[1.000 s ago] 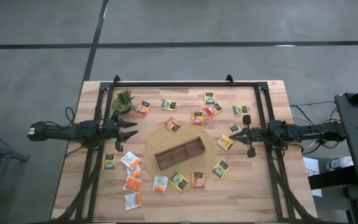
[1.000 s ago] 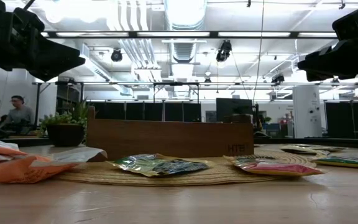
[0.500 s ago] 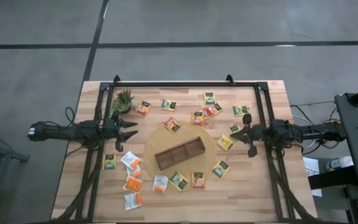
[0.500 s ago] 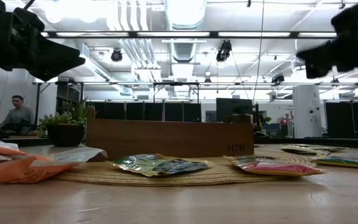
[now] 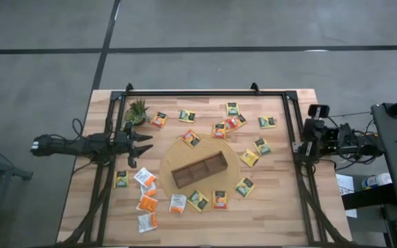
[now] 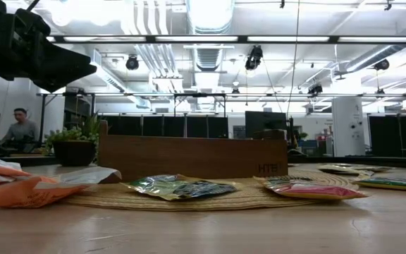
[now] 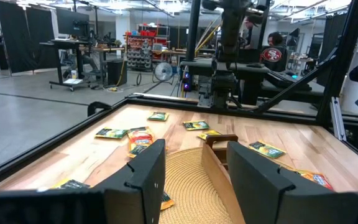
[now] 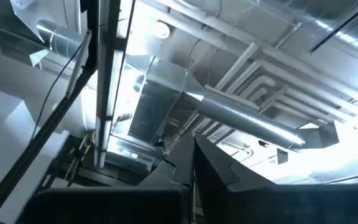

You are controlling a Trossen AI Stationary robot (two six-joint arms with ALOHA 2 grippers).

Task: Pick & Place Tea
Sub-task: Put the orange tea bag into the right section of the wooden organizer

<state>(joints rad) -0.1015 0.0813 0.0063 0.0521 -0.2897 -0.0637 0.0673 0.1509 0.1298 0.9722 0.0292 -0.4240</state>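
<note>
Several tea sachets lie flat on the wooden table, among them yellow-and-dark ones (image 5: 187,116) (image 5: 245,187), orange ones (image 5: 159,120) (image 5: 147,203) and white-and-orange ones (image 5: 178,203). A brown divided tray (image 5: 200,170) stands on a round woven mat (image 5: 173,153) at the table's middle. My left gripper (image 5: 149,142) (image 7: 194,168) hovers open and level at the table's left, pointing at the tray, with nothing between its fingers. My right gripper (image 5: 307,131) (image 8: 192,155) is shut at the right edge, tipped up toward the ceiling and holding nothing.
A small potted plant (image 5: 137,110) stands at the far left corner. A black frame (image 5: 205,92) runs along the far edge and both sides of the table. In the low view, sachets (image 6: 182,187) lie on the mat before the tray wall (image 6: 189,156); a person (image 6: 21,130) sits far behind.
My right gripper has drawn back from the sachets toward the table's right edge, risen and tipped from level to pointing steeply upward, staying shut; it has gone out of the low view. No sachet has moved.
</note>
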